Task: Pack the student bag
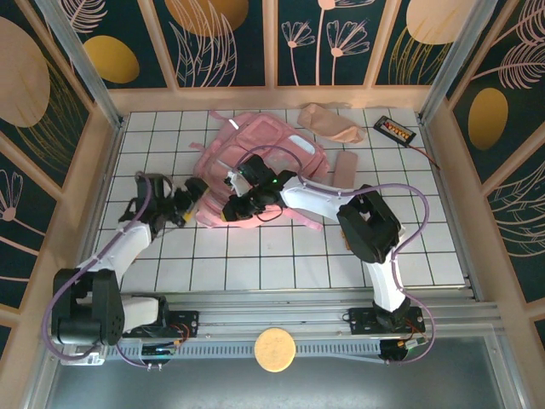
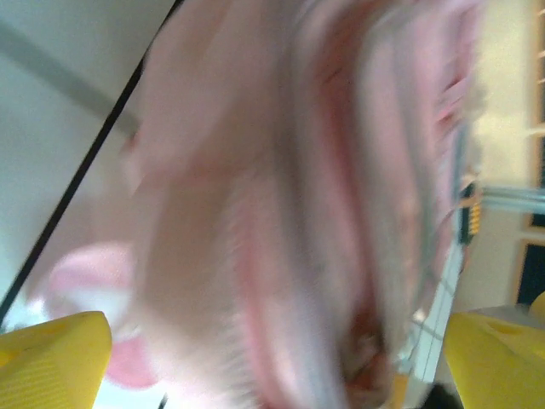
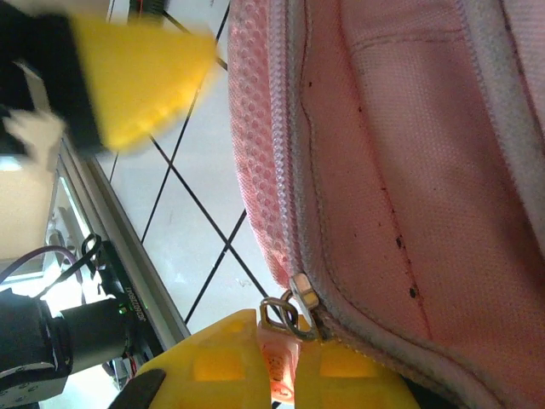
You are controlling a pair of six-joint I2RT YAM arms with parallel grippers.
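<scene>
Tiled surface (image 1: 281, 256). Student bag (image 1: 272, 162) lies flat mid-surface, toward the back. Tan pouch (image 1: 332, 123), small pink case (image 1: 345, 166) and black device (image 1: 394, 129) sit loose beside it, so packing looks barely begun. Left jaws wide apart, empty, at bag's edge. Right jaws pinch zipper pull (image 3: 278, 358).

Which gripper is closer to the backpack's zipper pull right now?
Right. The right gripper is pinched shut on the zipper pull; the left gripper stands open at the student bag's edge, apart from the pull.
</scene>
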